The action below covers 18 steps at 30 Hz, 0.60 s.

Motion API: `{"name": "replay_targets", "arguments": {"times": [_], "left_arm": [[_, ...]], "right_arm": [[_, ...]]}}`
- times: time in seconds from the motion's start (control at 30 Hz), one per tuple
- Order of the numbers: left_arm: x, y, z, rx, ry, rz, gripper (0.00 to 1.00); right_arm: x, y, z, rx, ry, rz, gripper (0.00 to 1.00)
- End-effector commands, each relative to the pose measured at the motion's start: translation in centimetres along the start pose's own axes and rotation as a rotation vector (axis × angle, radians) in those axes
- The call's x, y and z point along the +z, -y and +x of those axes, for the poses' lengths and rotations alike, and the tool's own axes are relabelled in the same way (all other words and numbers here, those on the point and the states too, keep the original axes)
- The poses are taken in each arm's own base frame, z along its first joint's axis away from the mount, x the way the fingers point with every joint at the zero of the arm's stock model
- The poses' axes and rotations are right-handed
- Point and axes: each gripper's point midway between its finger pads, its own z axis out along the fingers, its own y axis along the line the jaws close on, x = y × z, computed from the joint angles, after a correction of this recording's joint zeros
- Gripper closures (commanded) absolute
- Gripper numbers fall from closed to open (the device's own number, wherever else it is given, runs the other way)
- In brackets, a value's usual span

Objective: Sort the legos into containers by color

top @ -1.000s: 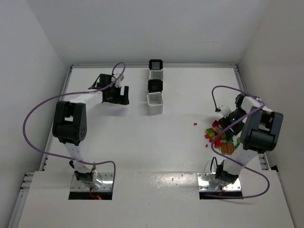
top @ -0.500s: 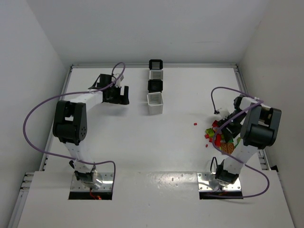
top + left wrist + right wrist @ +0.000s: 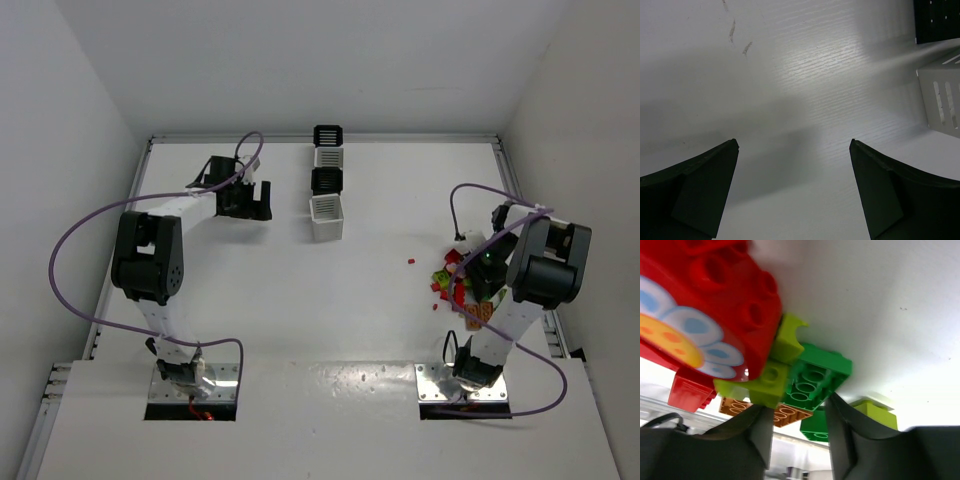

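The legos [image 3: 460, 285] lie in a red, green, yellow and orange pile at the right of the table, and one red piece [image 3: 411, 261] lies apart to their left. My right gripper [image 3: 482, 272] is down in the pile. In the right wrist view its jaws [image 3: 795, 407] stand part open, with the edge of a green brick [image 3: 815, 375] and an orange plate [image 3: 790, 415] between the tips. A lime brick [image 3: 765, 382] and a big red brick with a flower print [image 3: 705, 315] lie just beyond. The four containers [image 3: 327, 185] stand in a row at the back middle. My left gripper [image 3: 258, 200] is open and empty to their left.
In the left wrist view the nearest white container [image 3: 940, 100] and a black one [image 3: 937, 20] show at the right edge, past the open fingers [image 3: 700, 190]. The table's right rail [image 3: 553, 340] runs to the right of the pile. Purple cables loop over both arms.
My right gripper has moved toward the near side and down into the lego pile. The left arm has not moved.
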Motion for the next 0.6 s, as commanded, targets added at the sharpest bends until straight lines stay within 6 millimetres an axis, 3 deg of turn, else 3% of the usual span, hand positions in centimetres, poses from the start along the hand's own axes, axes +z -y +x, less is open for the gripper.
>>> {"name": "replay_targets", "arguments": {"times": [0.0,0.13,0.3,0.33,0.4,0.57], "left_arm": [[-0.1,0.4,-1.4,0.001,0.034,0.000,0.00],[-0.1,0.4,-1.4,0.001,0.034,0.000,0.00],[0.1,0.3,-0.5,-0.003,0.016,0.003,0.00],[-0.2,0.4,-1.3,0.003,0.043,0.004,0.00],[-0.3,0.9,-0.7,0.004,0.042,0.030,0.00],[-1.0,2.1,-1.6,0.016,0.079,0.088,0.00]], "right_arm": [[1.2,0.9,-2.2,0.051,0.082,0.003,0.61],[1.5,0.0,-2.5,0.042,0.088,-0.036,0.72],[-0.2,-1.4,-3.3,-0.023,0.157,-0.074,0.82],[-1.0,-1.7,-3.5,-0.037,0.189,-0.077,0.83],[-2.6,-1.9,-4.2,-0.052,0.233,-0.080,0.84],[-6.8,-2.3,-5.2,-0.089,0.330,-0.049,0.87]]}}
